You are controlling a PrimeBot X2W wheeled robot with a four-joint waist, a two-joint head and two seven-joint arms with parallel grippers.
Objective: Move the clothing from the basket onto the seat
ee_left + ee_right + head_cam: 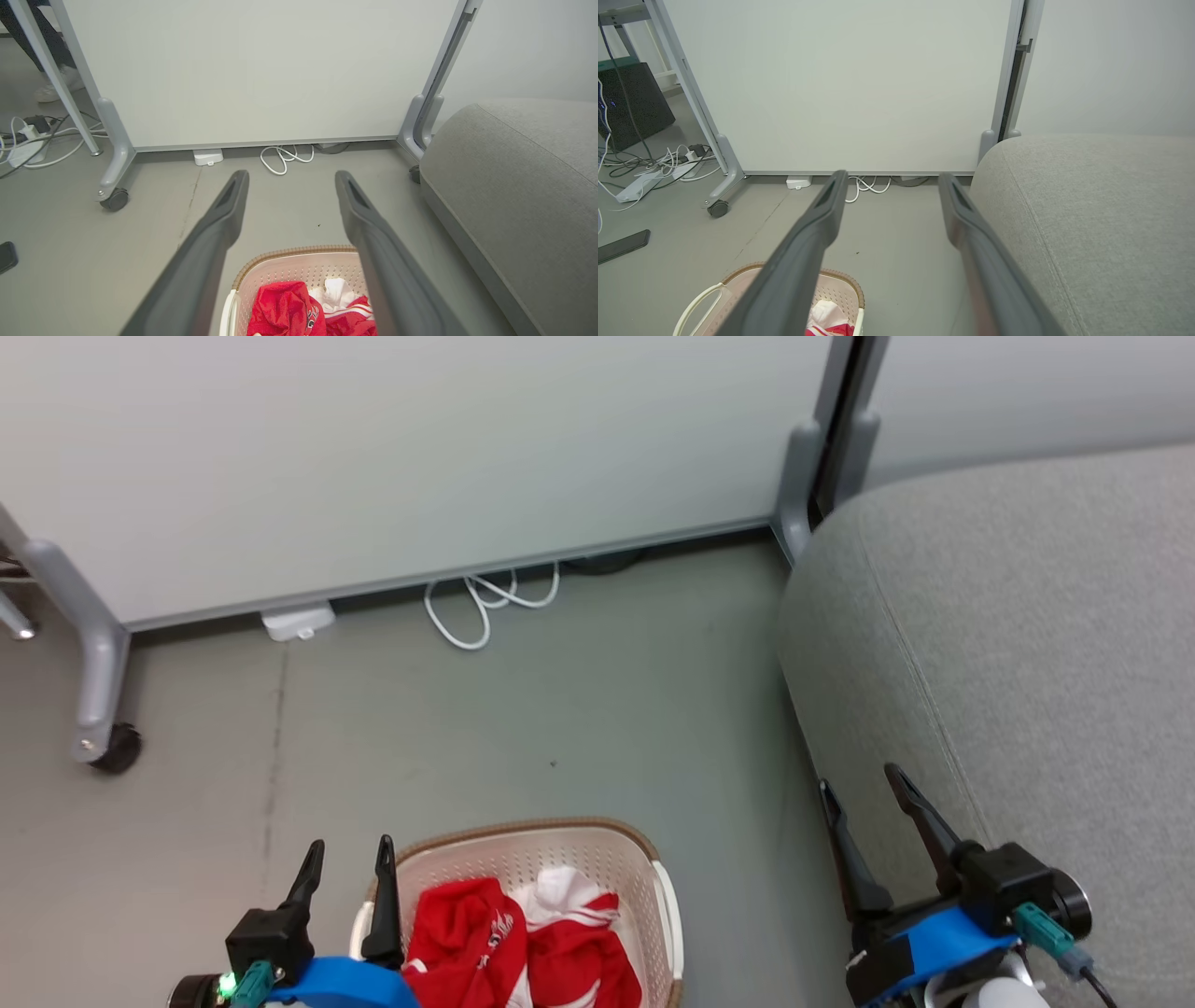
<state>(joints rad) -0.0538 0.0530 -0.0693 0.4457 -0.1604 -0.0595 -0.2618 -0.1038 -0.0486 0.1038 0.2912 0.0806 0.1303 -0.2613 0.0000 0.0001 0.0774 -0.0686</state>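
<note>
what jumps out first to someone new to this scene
The bright red clothing heaped in the cream basket at the bottom centre of the head view stands out most. Next, the big grey seat at the right, and a white cable looped on the floor below the pale panel.

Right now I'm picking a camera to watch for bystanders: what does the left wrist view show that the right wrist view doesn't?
Left wrist view: a person's pale shoe at the upper left. Right wrist view: a black boxy case on the floor. Both: cream perforated plastic basket holding red-and-white clothing, grey woven-fabric seat, white coiled cable.
</note>
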